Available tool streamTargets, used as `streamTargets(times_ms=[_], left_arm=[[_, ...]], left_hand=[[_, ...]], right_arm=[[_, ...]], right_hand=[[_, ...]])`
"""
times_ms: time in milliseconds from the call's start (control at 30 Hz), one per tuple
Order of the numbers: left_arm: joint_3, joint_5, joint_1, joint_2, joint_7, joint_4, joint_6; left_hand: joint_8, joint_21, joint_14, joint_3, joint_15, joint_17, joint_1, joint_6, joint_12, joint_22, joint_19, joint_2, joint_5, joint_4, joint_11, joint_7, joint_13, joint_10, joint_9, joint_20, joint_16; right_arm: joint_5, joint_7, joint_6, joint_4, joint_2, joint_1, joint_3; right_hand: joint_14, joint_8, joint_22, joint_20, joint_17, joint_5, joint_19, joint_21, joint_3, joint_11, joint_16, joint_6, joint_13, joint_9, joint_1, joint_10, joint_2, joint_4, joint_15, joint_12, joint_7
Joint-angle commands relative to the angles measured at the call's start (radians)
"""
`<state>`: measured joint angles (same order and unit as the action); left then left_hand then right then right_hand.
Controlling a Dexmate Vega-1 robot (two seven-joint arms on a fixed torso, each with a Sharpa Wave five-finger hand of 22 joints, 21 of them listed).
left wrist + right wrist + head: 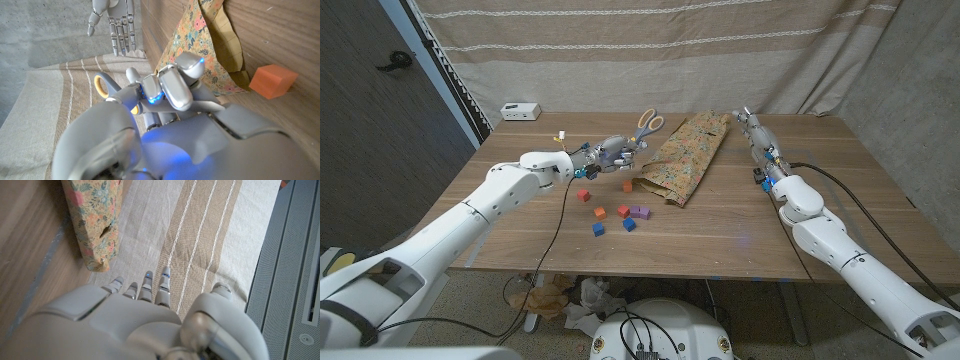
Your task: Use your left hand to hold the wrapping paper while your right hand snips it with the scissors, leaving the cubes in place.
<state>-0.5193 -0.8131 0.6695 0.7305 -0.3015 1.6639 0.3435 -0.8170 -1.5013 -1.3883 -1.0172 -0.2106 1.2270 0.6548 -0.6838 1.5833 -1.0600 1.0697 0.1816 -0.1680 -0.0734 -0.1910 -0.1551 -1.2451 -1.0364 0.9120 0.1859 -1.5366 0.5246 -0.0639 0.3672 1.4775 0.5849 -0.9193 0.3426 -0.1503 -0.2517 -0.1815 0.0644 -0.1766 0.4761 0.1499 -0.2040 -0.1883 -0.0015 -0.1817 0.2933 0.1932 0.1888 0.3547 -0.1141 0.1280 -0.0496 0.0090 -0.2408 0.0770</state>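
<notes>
The floral wrapping paper (686, 155) lies folded on the far middle of the table and also appears in the left wrist view as paper (200, 40). The scissors (650, 122) are just left of it, handles towards the far edge. My left hand (613, 153) is right beside their blades with its fingers (172, 82) curled in; a pale handle ring (100, 85) peeks from behind them, and contact with the scissors is hidden. My right hand (751, 126) holds nothing, fingers straight and apart, at the paper's far right corner (95, 255). Several small cubes (622, 211) lie in front of the paper.
An orange cube (627, 186) (272, 80) sits close to the paper's near edge, and a red one (583, 195) lies below my left hand. A white box (521, 110) stands at the far left corner. A striped curtain (200, 240) hangs behind the table.
</notes>
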Motion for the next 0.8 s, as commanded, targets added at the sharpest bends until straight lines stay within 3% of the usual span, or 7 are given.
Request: streamTargets(times_ms=[33, 467, 800], left_arm=[[-0.023, 0.03, -0.045, -0.02, -0.032, -0.036, 0.007], [-0.057, 0.044, -0.1, -0.06, -0.067, -0.109, 0.047], [-0.093, 0.069, -0.149, -0.072, -0.107, -0.124, 0.088]], left_hand=[[-0.004, 0.002, -0.01, -0.003, 0.005, 0.003, -0.001, -0.005, -0.001, 0.003, -0.004, 0.005, -0.008, -0.007, -0.004, 0.007, -0.003, -0.001, 0.001, 0.031, -0.007], [-0.003, -0.007, -0.011, -0.005, 0.005, 0.002, -0.002, -0.009, -0.001, 0.003, 0.0, 0.005, -0.009, -0.01, -0.004, 0.007, -0.003, -0.005, -0.007, 0.031, -0.007], [-0.002, -0.009, -0.011, -0.003, 0.005, 0.003, -0.004, -0.009, 0.0, 0.009, 0.001, 0.004, -0.009, -0.012, -0.005, 0.008, -0.003, -0.01, -0.009, 0.031, -0.008]], right_arm=[[-0.029, 0.008, 0.011, 0.036, 0.036, 0.001, -0.014], [-0.058, 0.004, 0.016, 0.071, 0.073, -0.012, -0.035], [-0.094, 0.011, 0.036, 0.096, 0.104, -0.017, -0.046]], right_hand=[[-0.003, -0.004, -0.002, 0.008, -0.003, 0.001, 0.001, 0.002, 0.004, 0.007, -0.002, 0.0, 0.002, 0.003, 0.026, 0.0, 0.004, -0.013, 0.01, -0.001, -0.005], [-0.006, 0.0, -0.002, 0.011, -0.002, 0.001, 0.001, 0.003, 0.019, 0.008, -0.001, -0.006, 0.002, 0.004, 0.057, 0.007, 0.013, -0.028, 0.018, 0.002, -0.008], [-0.009, 0.002, -0.002, 0.014, -0.002, 0.001, 0.001, 0.003, 0.026, 0.008, 0.0, -0.006, 0.002, 0.005, 0.072, 0.01, 0.016, -0.036, 0.02, 0.003, -0.009]])
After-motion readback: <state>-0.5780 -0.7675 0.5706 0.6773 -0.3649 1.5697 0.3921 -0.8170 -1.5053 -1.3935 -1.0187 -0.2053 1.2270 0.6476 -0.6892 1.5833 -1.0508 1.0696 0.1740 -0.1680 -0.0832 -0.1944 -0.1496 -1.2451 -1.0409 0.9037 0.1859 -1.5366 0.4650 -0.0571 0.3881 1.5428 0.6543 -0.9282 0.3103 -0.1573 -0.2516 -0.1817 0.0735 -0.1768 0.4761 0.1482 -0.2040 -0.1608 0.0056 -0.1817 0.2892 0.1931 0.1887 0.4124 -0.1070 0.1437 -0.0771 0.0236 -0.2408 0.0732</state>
